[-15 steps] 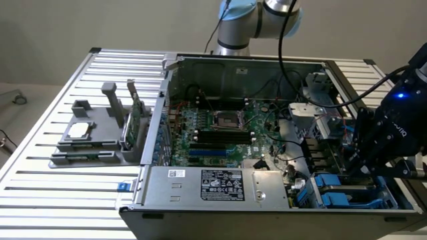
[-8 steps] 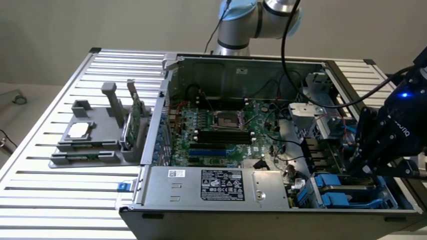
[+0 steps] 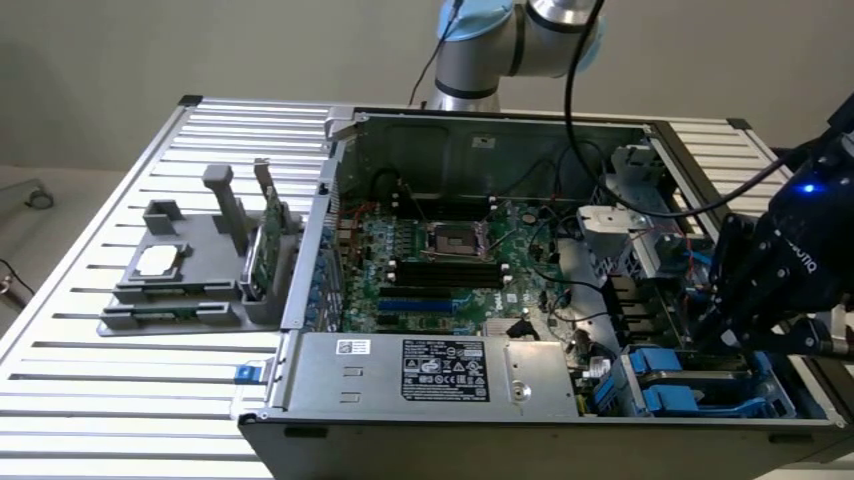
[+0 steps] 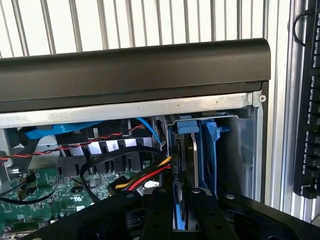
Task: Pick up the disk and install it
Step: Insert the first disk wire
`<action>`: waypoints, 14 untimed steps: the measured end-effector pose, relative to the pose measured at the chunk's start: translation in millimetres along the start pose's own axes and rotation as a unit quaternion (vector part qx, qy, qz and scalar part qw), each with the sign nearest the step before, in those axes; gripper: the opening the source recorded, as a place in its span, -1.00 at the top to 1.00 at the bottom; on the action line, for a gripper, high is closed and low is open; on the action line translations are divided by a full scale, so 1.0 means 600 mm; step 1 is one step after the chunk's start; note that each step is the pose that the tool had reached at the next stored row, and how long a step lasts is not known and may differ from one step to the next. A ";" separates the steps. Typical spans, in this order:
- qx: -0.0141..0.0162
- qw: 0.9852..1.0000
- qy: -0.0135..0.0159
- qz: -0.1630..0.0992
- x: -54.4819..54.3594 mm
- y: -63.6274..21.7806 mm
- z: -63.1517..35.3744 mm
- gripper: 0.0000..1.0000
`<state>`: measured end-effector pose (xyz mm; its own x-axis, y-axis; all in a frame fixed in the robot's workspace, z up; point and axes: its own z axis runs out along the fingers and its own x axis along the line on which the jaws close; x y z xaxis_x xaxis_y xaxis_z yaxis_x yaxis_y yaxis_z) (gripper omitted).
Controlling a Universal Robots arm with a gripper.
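**Holding the disk edge-on at the drive bay**

Hand [image 4: 180, 194] is clamped on the disk [image 4: 178, 216]. The fingers [image 4: 160, 210] press its two broad faces, and a thin blue-and-grey edge shows between them. In the exterior view the hand [image 3: 731, 322] hangs over one corner of the computer case [image 3: 400, 375], which lies open on the slatted tabletop [image 3: 80, 380].

Where: the disk sits between the fingers, its far end reaching toward the drive bay [image 4: 222, 150] just beyond the hand. A red, yellow and black cable bundle [image 4: 150, 176] lies close beside one finger.

Handling (judged):
- Stiff, dense metal body, probably heavy for its size.
- The smooth faces could slip in a light grip.
- The blue plastic frame likely flexes, so the metal flats are the better hold.
- Sensitive to knocks; it should go in without jarring.

Orientation: the disk stands on edge, thin side toward the wrist. Its long axis appears to run straight away from the hand, in line with the bay slot. Cannot tell which end leads, or how far in it already sits.
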<state>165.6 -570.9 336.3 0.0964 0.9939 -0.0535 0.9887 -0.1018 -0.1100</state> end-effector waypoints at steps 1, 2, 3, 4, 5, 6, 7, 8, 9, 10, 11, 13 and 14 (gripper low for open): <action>0.001 1.000 0.000 0.000 0.000 0.001 0.000 0.66; 0.002 1.000 0.000 0.001 0.000 0.003 0.000 0.66; 0.003 1.000 0.000 0.001 0.000 0.005 0.000 0.66; 0.004 1.000 0.000 0.001 0.000 0.006 0.000 0.66; 0.006 1.000 0.000 0.001 0.000 0.007 0.000 0.66; 0.007 1.000 0.000 0.002 0.000 0.008 0.000 0.66; 0.008 1.000 -0.001 0.002 0.000 0.009 0.000 0.66; 0.010 1.000 -0.001 0.002 0.000 0.010 0.000 0.66; 0.011 1.000 -0.001 0.003 0.000 0.011 0.000 0.66; 0.013 1.000 -0.001 0.003 -0.001 0.012 0.000 0.66; 0.014 1.000 -0.001 0.003 -0.001 0.013 0.000 0.66; 0.018 1.000 -0.001 0.004 -0.002 0.015 0.000 0.66; 0.019 1.000 -0.001 0.004 -0.003 0.016 0.000 0.66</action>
<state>174.7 -573.6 335.6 0.1041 0.9929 -0.0573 0.9827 -0.1115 -0.1478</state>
